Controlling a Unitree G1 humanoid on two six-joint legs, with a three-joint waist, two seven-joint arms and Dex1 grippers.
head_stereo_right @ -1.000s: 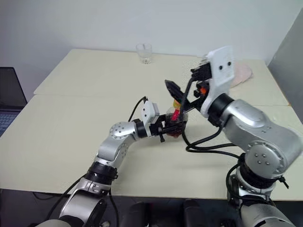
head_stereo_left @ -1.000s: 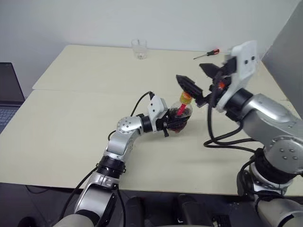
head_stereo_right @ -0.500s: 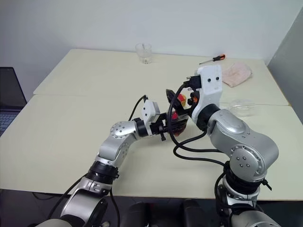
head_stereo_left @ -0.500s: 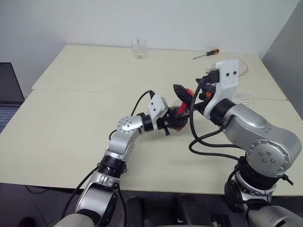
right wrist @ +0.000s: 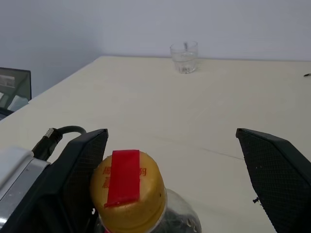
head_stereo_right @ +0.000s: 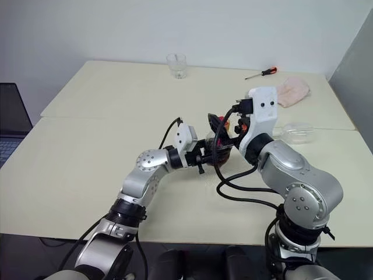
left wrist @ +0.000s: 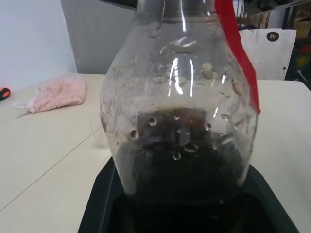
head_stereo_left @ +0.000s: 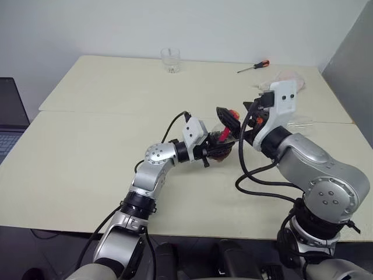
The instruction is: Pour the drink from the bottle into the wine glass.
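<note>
Here, nearest me, my left gripper (head_stereo_left: 211, 153) is clamped on the bottle (left wrist: 180, 111), held above the middle of the table (head_stereo_left: 87, 146). The bottle is squat, round and clear, beaded with droplets, the dark drink (left wrist: 184, 165) filling its lower part, a red strip running up over the yellow cap (right wrist: 127, 189). My fingers and the cables cover most of it from the head views, and its base is hidden from the wrist.

My left forearm lies level, pointing toward three o'clock. My right gripper (right wrist: 184, 189) stands spread wide either side of the cap, apparently not touching it.

Toward three o'clock lies a clear glass (head_stereo_right: 297, 132), probably the wine glass on its side. Farther, at one o'clock, sit a pink cloth (head_stereo_right: 293, 90) and a screwdriver (head_stereo_left: 254, 66); at twelve o'clock, a tumbler (right wrist: 184, 57).
</note>
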